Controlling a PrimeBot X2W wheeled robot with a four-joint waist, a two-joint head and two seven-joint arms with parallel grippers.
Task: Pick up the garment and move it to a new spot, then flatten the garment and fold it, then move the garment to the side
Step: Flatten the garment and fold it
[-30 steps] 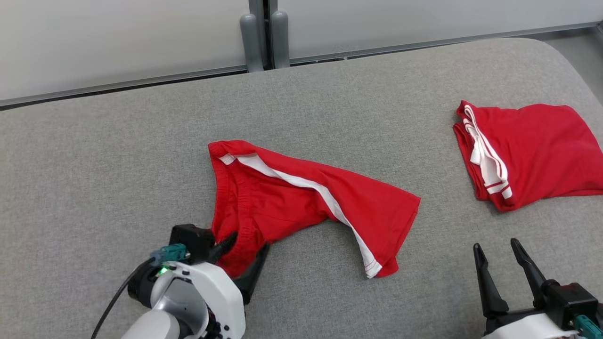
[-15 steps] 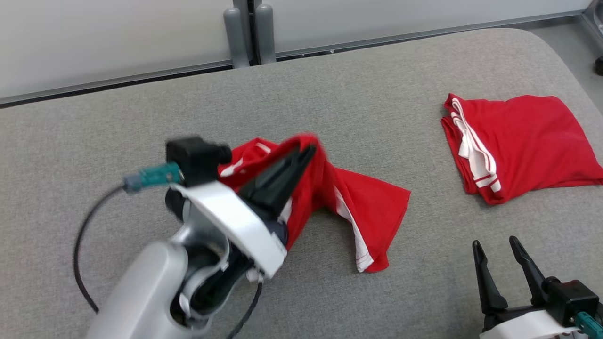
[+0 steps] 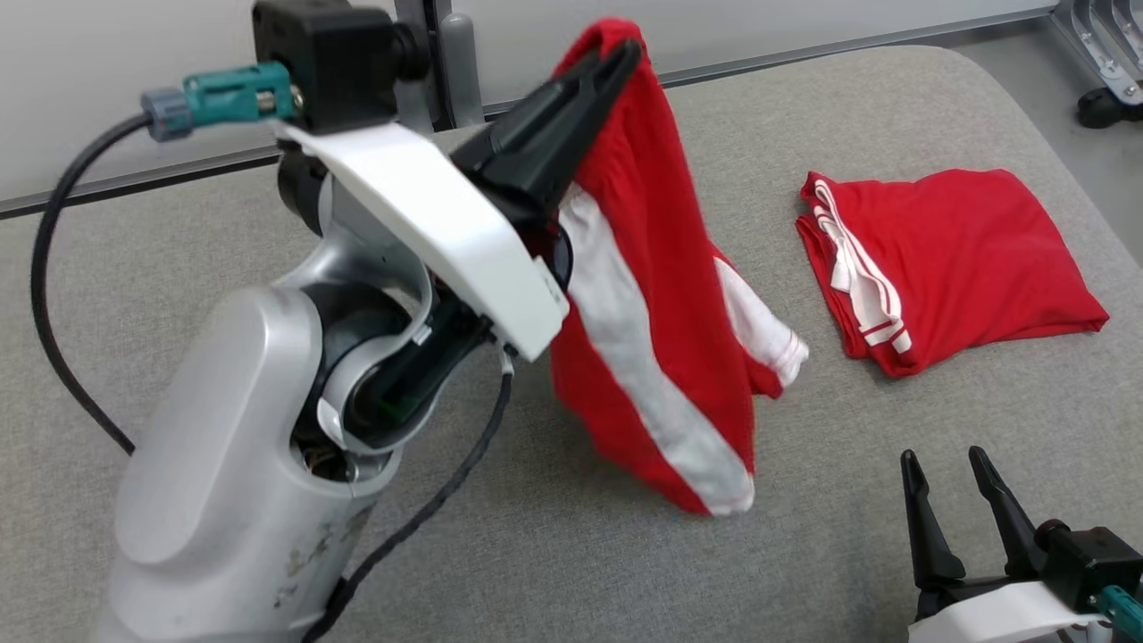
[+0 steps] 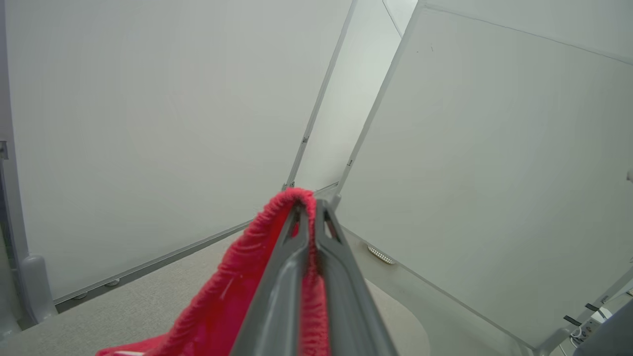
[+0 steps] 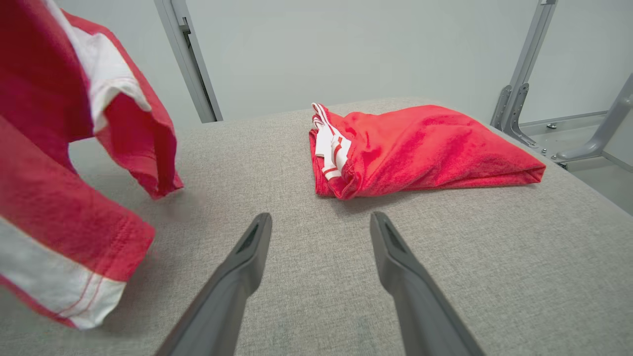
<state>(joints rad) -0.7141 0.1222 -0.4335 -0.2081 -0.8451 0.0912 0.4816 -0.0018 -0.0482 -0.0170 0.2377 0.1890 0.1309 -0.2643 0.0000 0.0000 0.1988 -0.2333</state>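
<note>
Left gripper (image 3: pixel 628 52) is clamped on the waistband of the red shorts (image 3: pixel 661 295), which hang long axis downward, hems close over the grey table (image 3: pixel 134 241). Right gripper (image 3: pixel 945 464) stands wide and empty, low to their right, near the folded red garment (image 3: pixel 955 259)

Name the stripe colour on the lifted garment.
White stripe on red garment; clearest in head view.

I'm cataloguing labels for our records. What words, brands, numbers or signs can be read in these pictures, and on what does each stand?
No text can be read in any view.
The held red garment: white stripes, no print or tag showing.
The folded red garment: white stripes, no lettering.
The left arm's silver casing: dark scuffs, not letters.
</note>
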